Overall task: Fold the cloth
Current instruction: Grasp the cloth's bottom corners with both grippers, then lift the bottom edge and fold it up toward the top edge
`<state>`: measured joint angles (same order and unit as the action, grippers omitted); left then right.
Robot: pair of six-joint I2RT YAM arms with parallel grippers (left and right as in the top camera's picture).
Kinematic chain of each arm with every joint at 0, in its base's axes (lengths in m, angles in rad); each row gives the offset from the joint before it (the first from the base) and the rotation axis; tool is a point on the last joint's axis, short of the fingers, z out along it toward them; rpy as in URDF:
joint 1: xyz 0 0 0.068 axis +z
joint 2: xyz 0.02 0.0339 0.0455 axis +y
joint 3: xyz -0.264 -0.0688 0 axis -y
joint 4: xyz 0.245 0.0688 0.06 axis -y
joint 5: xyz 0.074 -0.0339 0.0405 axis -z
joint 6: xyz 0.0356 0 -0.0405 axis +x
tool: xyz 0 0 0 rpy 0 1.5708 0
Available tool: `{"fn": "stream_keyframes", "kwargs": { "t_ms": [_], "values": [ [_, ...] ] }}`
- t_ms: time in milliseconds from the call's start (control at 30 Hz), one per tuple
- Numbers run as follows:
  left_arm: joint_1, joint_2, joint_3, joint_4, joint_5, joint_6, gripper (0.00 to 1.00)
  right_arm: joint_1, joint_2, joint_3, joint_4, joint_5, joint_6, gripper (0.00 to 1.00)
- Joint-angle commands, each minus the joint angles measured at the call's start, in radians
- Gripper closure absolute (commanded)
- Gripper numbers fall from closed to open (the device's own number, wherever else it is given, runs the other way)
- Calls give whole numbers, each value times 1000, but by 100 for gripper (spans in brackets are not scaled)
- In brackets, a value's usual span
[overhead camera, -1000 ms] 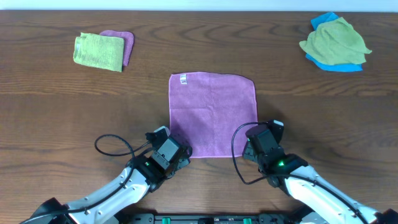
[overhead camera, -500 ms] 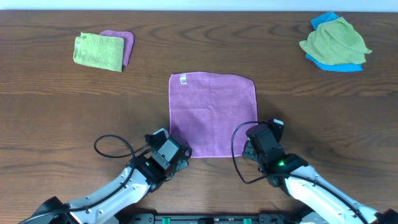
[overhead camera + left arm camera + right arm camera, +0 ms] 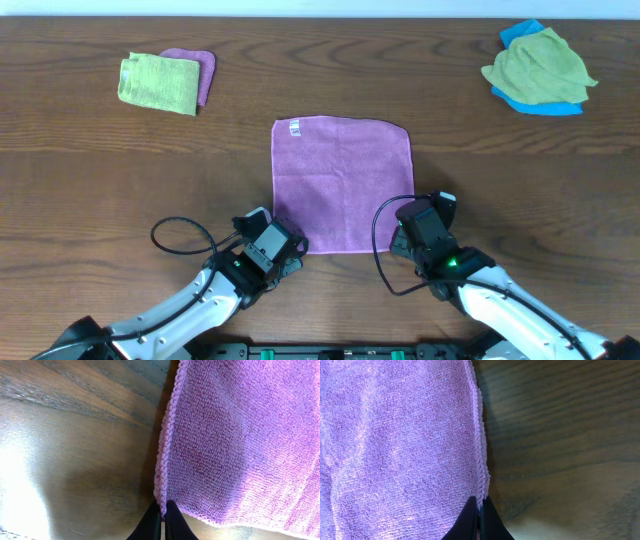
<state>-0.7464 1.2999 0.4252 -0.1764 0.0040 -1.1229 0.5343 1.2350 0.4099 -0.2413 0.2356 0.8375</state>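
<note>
Lilac cloth [image 3: 342, 185], flat, extending away from left gripper [image 3: 161, 508] and right gripper [image 3: 480, 503], each clamped on a near corner.

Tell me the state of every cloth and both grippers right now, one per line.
Lilac-purple square microfibre cloth: spread flat, unfolded.
Left gripper: shut on its near-left corner.
Right gripper: shut on its near-right corner.
Lime-green cloth: folded, on a purple cloth.
Green cloth: crumpled, over a blue cloth.

text: none legible | label [image 3: 294, 127] on cloth [image 3: 343, 185]: white, print too small
</note>
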Motion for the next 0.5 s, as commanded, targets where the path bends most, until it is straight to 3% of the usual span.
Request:
{"fn": "stream_keyframes", "kwargs": {
  "t_ms": [0,300,467],
  "values": [
    [2,11,13,-18,-21,65,94,-6,-1,3,2,-17,-7,99],
    [9,-7,142,-40,-38,235,94,-6,-1,81,-41,-38,-91,98],
    [54,-8,206,-116,-39,269,94,-6,-1,127,-72,-41,-114,98]
  ]
}}
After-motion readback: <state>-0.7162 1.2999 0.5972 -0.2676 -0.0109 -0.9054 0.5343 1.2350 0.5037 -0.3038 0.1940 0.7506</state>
